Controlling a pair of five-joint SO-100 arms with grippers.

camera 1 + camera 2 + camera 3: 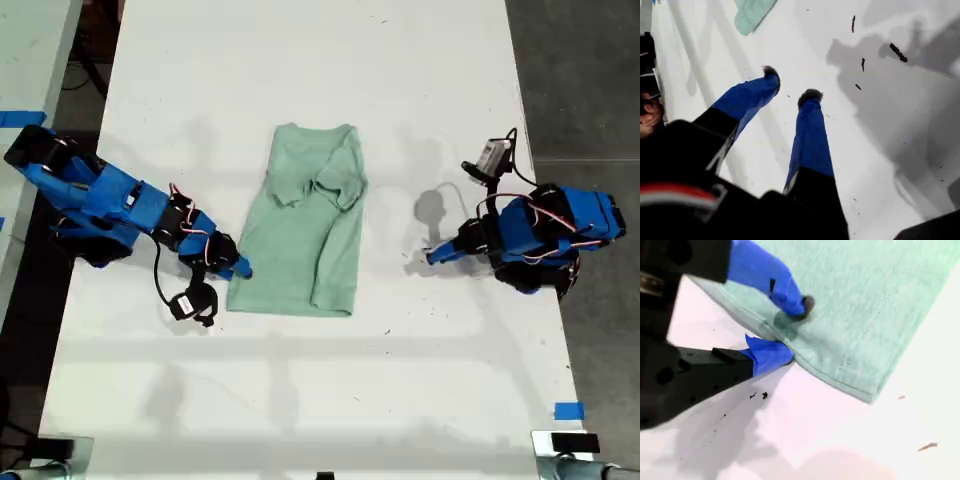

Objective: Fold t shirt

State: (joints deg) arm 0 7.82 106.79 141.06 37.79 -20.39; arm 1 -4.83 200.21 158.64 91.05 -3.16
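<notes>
The pale mint-green t shirt [300, 230] lies flat in the middle of the white table [330, 400], its sleeves folded inward into a narrow strip. My second gripper [243, 270] is at the shirt's hem corner on the exterior view's left. In the second wrist view the second gripper [794, 330] is open. One blue finger [790, 295] rests on the t shirt [865, 300] and the other sits at the hem's edge. My first gripper [432, 257] hangs open over bare table on the exterior view's right, apart from the shirt. The first gripper [790, 83] holds nothing, and only a corner of the t shirt [752, 12] shows far off.
A piece of blue tape [568, 410] marks the table near its edge at the exterior view's lower right. Dark floor [590, 80] lies beyond that edge. A second table with blue tape [20, 118] stands at the exterior view's left. Small dark specks [897, 51] dot the table.
</notes>
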